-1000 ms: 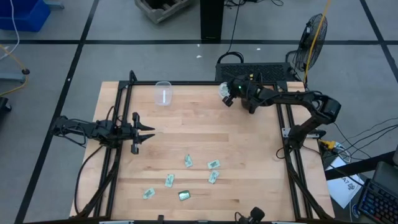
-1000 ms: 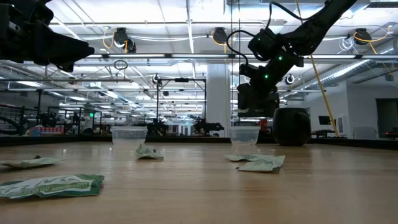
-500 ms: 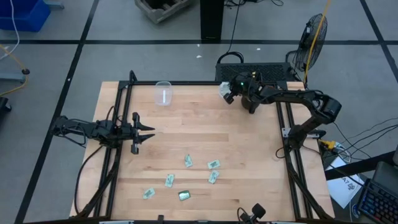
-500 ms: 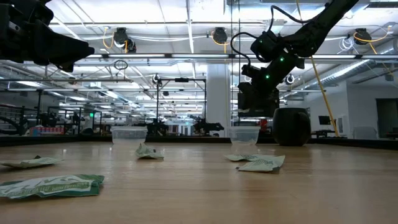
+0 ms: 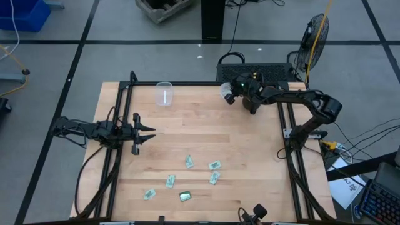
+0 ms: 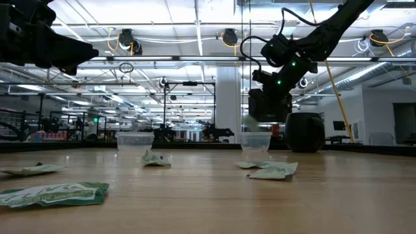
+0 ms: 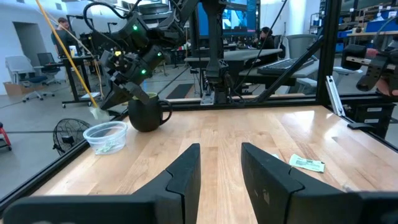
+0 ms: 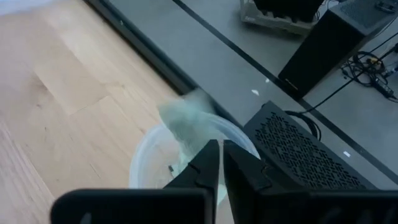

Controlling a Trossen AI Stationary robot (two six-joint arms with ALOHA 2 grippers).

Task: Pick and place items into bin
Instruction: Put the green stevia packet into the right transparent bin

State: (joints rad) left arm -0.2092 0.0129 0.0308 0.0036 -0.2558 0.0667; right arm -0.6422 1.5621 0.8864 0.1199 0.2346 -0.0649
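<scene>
My right gripper (image 5: 227,95) hangs over the clear round bin (image 5: 223,89) at the table's far edge, right of centre, just opening to let go of a pale mint-green packet (image 8: 185,118). That packet (image 7: 96,112) is above the bin (image 7: 106,135), which has packets lying in it. Several more packets lie flat on the near half of the table: pale ones (image 5: 189,162) (image 5: 214,165) (image 5: 170,181) and a darker green one (image 5: 185,196). My left gripper (image 5: 149,132) waits open, off the table, at the left side (image 7: 221,163). My right gripper is releasing the pale packet from between its two fingertips (image 8: 213,152), coming from above and slanting down. The packet is in the air just past the fingertips over the bin's mouth (image 8: 149,155).
A second clear cup (image 5: 164,94) stands at the far edge, left of centre. A dark round pot (image 7: 148,114) sits just right of the bin, inside the table's frame. Black frame rails (image 5: 119,150) run along both sides. The table's middle is bare wood (image 5: 206,131).
My right gripper has stayed nearly in place over the bin, and is now letting go of the packet. The left arm and the packets on the table have kept still.
</scene>
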